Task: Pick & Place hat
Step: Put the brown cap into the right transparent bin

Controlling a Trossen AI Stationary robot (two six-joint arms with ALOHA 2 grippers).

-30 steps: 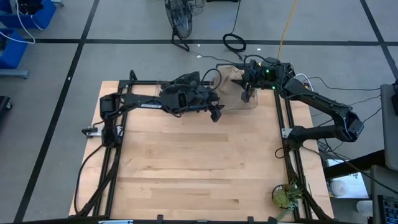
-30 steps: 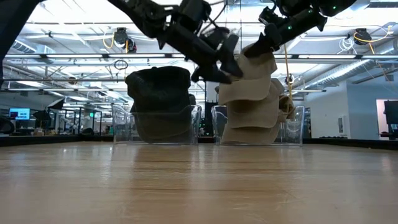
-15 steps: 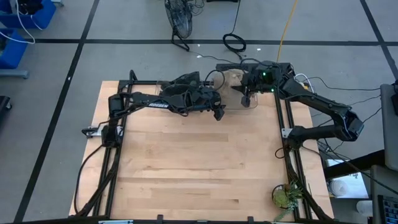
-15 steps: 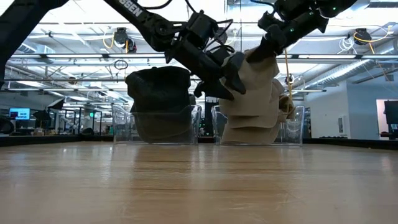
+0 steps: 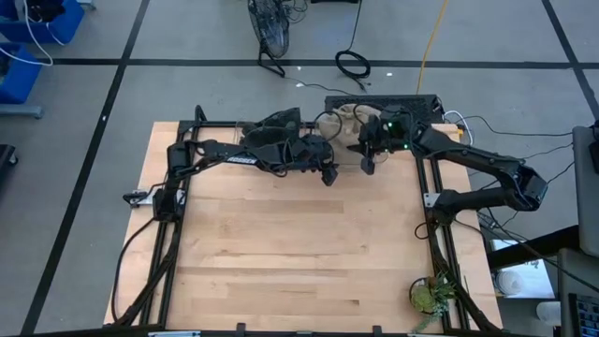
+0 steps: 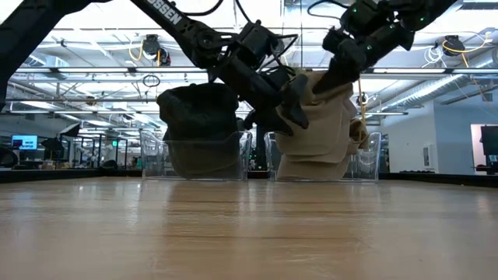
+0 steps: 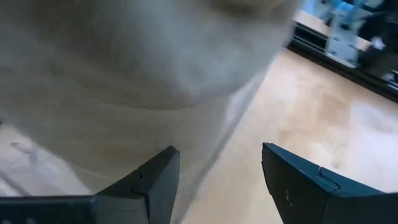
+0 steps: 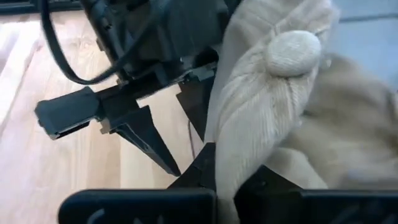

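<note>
A beige corduroy hat with a top button is in my right gripper, above the stack of beige hats in a clear bin at the table's far edge. In the high view my right gripper is just on the near side of that bin. My left gripper is open, close on the held hat's left, its fingers pointing at the beige cloth. My right gripper is shut on the beige hat, pinching a fold of the crown below the button between its two fingers. It comes from above, slanting down. The hat hangs below the fingers over the stack of beige hats. My left gripper is open against the hat's side; whether it touches, I cannot tell.
A second clear bin with a stack of black hats stands left of the beige one. Bare wooden tabletop stretches toward the near edge. A small plant sits at the table's near right corner.
My right gripper has moved toward the table's near edge and down, carrying the beige hat off the top of the stack; the hat now droops lower than before. In the low view my left gripper has shifted closer to the hat.
</note>
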